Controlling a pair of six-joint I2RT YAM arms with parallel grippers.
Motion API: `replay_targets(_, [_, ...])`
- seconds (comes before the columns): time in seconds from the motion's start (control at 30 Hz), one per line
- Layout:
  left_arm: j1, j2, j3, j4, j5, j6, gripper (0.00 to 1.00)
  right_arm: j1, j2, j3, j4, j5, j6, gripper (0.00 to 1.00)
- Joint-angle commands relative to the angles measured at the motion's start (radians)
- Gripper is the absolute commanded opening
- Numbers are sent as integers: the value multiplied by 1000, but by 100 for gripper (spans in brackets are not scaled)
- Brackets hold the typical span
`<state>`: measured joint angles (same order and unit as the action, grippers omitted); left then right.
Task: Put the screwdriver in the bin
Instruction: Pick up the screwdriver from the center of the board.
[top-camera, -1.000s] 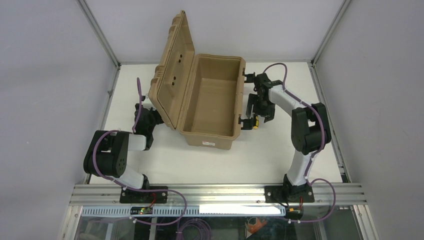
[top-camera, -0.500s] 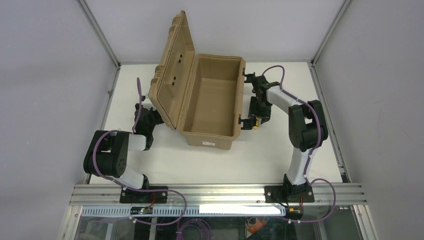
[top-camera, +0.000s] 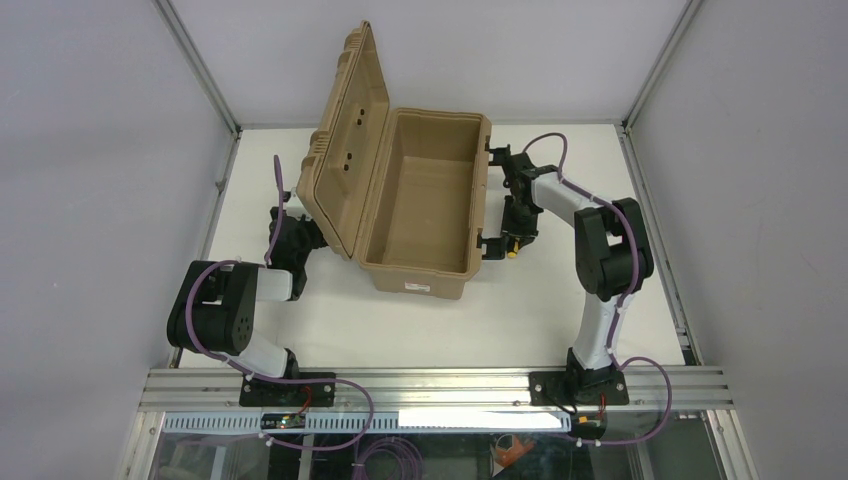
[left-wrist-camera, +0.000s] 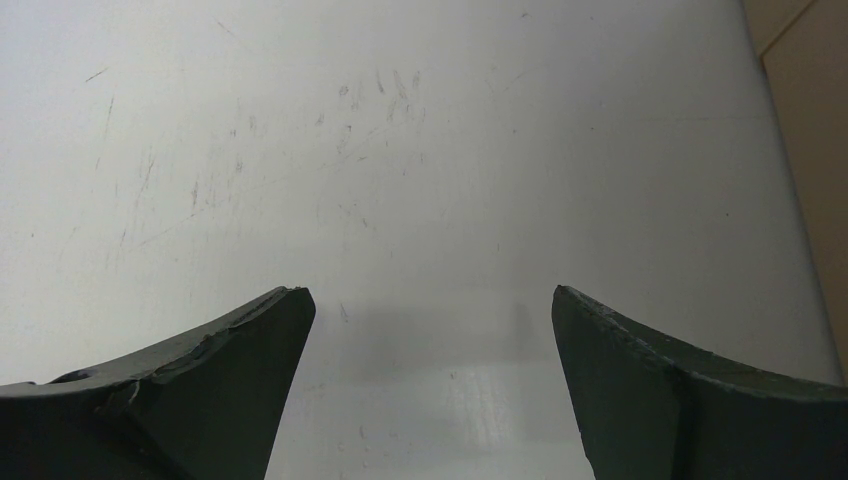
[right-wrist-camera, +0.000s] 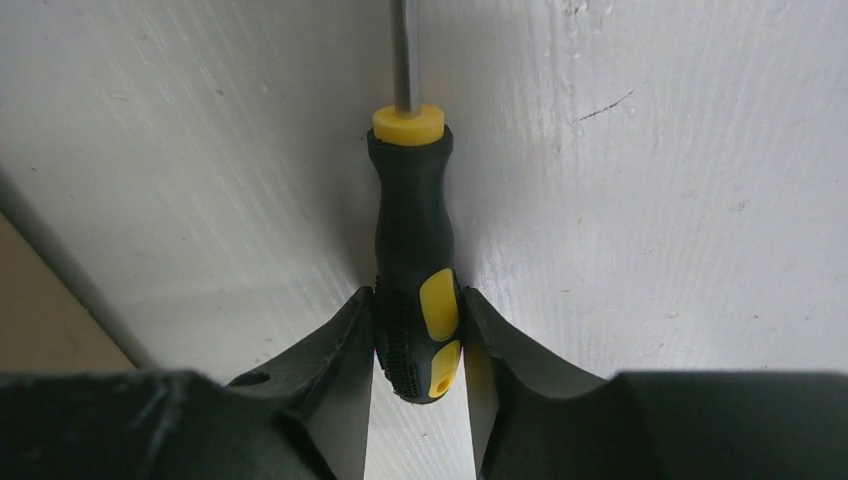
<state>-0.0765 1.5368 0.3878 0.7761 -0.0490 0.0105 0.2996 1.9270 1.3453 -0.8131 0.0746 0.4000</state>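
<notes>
Both jaws of the right gripper (right-wrist-camera: 418, 345) press against the rear of the small screwdriver with a yellow-and-black handle and thin silvery metal shaft (right-wrist-camera: 412, 250), clamping it narrowly from either side. The tool points away from the wrist camera and seems to rest on the white table (top-camera: 480, 320), though whether it is just clear of the surface cannot be told. In the overhead view it lies just beside the right wall of the large tan hard-plastic rectangular bin (top-camera: 425, 268), outside it, near the black latches. The bin's ribbed lid stands open on the far side from this arm and its inside looks bare.

The left gripper (left-wrist-camera: 430, 295) is spread wide over bare table beside the raised lid and holds nothing.

The step in hand looks like the grasp itself, with the carry not yet begun. The next move probably calls for a straight lift high enough for the shaft to clear the bin's rim, then a short sweep sideways over the opening before release. The latches close by are the likeliest thing to snag.
</notes>
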Motion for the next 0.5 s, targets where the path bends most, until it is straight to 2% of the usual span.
replay_targets(0.0, [11,-31,-5,28,16,-8,99,3,-10,12,1,33,-2,15])
replay_targets(0.47, [11,-30,-6,28,16,-8,99,-11,-139,125,-142,96,-42,14])
